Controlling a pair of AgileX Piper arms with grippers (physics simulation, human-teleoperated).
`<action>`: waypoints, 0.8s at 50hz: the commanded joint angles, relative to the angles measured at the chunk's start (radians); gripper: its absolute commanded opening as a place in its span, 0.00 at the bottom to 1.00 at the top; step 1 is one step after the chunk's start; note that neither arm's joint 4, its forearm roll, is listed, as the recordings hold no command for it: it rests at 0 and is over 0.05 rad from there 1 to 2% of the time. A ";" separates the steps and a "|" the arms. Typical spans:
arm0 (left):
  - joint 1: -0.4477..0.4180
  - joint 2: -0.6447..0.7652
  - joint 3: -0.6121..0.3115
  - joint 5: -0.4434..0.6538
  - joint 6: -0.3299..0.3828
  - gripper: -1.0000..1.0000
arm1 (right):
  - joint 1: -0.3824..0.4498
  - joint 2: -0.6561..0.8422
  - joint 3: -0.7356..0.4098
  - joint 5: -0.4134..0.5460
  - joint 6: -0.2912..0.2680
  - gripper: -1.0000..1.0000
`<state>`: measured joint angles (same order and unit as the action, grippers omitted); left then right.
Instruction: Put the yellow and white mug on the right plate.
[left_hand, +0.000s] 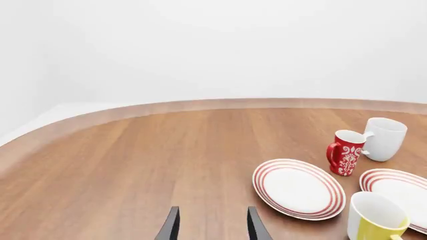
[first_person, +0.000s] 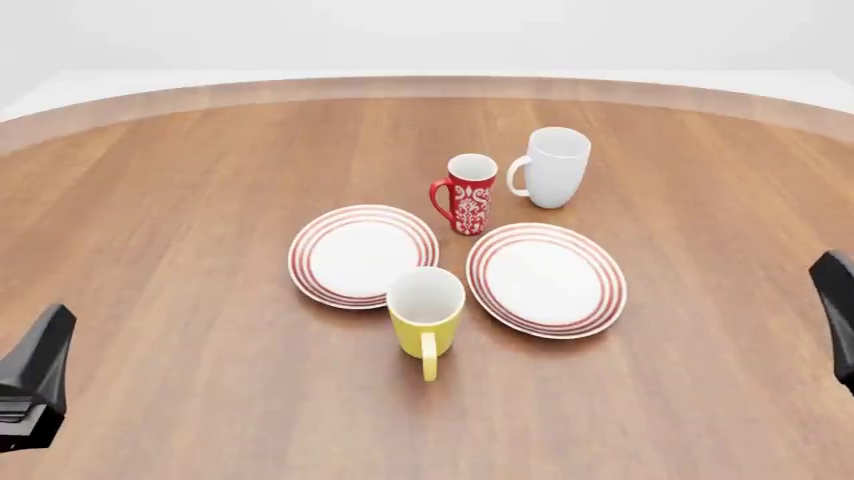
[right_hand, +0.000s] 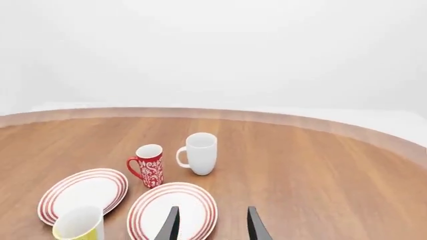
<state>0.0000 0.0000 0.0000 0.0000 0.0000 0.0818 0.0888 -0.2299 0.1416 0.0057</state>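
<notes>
While both sets of fingers stand parted and empty, left gripper (left_hand: 212, 225) at near left, right gripper (right_hand: 212, 222) at near right, well apart from the crockery. Yellow and white mug (first_person: 426, 312) upright on the table (first_person: 174, 250), handle toward near side, between left plate (first_person: 363, 256) and right plate (first_person: 546, 279). Farther off: red mug (first_person: 467, 194), white mug (first_person: 553, 167).

The yellow and white mug (first_person: 427, 312) stands on the table (first_person: 174, 250), close to the left plate (first_person: 363, 256), just beside the right plate (first_person: 546, 280). A red mug (first_person: 467, 194) and white mug (first_person: 551, 167) stand behind.
</notes>
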 joint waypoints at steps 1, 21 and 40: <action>0.000 0.000 0.000 0.000 0.000 1.00 | 0.092 0.134 -0.159 0.097 0.078 1.00; 0.000 0.000 0.000 0.000 0.000 1.00 | 0.296 0.446 -0.310 0.155 0.154 1.00; 0.000 0.000 0.000 0.000 0.000 1.00 | 0.370 0.675 -0.495 0.282 0.162 1.00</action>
<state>0.0000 0.0000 0.0000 0.0000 0.0000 0.4316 0.6462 -0.6430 0.3702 0.1548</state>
